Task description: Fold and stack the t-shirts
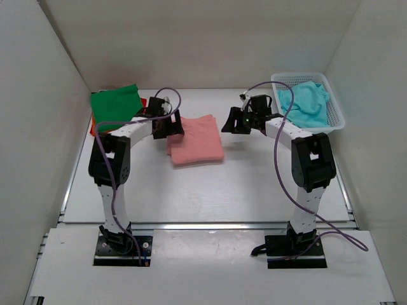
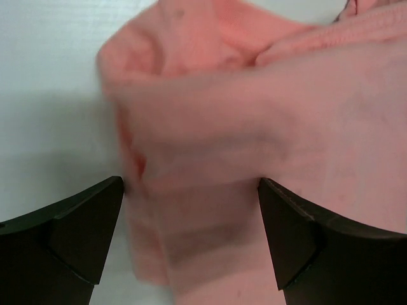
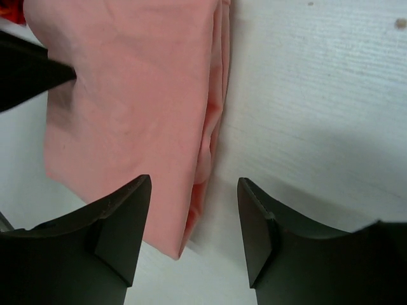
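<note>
The salmon pink t-shirt [image 1: 196, 141] lies folded flat at the table's middle. My left gripper [image 1: 170, 129] hovers over its left edge, jaws wide open. In the left wrist view pink cloth [image 2: 254, 114] fills the space under the left gripper [image 2: 191, 190], and no finger pinches it. My right gripper [image 1: 230, 124] stands open at the shirt's right side. Its wrist view shows the folded edge [image 3: 210, 127] below the right gripper [image 3: 194, 184]. The green t-shirt [image 1: 116, 101] lies folded at the back left on the orange-red one [image 1: 93, 124]. The turquoise t-shirt [image 1: 305, 101] sits crumpled in the basket.
The white mesh basket [image 1: 337, 114] stands at the back right against the wall. White enclosure walls close in the left, right and back. Purple cables loop above both arms. Bare tabletop [image 1: 210, 190] lies in front of the pink shirt.
</note>
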Motion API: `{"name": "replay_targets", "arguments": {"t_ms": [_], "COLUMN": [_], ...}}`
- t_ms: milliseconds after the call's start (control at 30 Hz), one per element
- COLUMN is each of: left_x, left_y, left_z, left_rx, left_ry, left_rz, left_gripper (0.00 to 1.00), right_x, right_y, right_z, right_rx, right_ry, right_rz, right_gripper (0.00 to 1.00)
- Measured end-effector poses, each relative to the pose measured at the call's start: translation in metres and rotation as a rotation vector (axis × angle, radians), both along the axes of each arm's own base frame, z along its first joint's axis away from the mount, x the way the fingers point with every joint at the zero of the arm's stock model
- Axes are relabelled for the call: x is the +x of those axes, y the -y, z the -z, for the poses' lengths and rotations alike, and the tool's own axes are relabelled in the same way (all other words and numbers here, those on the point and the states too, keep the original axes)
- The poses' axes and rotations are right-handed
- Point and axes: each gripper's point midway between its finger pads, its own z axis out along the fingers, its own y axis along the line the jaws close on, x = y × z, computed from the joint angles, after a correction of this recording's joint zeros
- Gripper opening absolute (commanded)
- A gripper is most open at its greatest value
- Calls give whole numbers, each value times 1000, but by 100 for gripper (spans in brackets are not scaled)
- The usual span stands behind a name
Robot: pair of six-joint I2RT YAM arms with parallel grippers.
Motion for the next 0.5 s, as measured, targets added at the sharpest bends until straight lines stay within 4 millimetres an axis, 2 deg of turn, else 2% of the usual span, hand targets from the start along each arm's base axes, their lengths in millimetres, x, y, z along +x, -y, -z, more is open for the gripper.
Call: {"name": "replay_targets", "arguments": {"t_ms": [67, 133, 267, 333, 367, 433, 467, 500], "left_x": [18, 25, 14, 8, 3, -5, -8, -12], "left_y": [10, 21, 33, 37, 38, 37, 36, 35], "left_z": [2, 9, 30, 32, 33, 34, 35, 35], "left_rx": [61, 129, 270, 317, 329, 339, 342, 340], "left_ry": [-2, -25, -122, -156, -178, -210, -225, -238], "left_rz": [44, 95, 203, 246, 265, 288, 298, 308], "left_gripper": [98, 98, 98, 99, 89, 78, 67, 75], "right_x": [-6, -11, -19, -21, -22, -27, -29, -32], "right_y": [3, 8, 18, 21, 23, 27, 28, 29], "right_z": [4, 9, 7, 0, -4, -12, -16, -20], "right_rx": [7, 12, 27, 41, 51, 68, 75, 84], "right_ry": [-15, -29, -31, -13, -2, 20, 31, 45], "right_rz": [4, 13, 30, 37, 42, 49, 50, 52], "right_gripper": [54, 55, 54, 55, 55, 55, 54, 54]}}
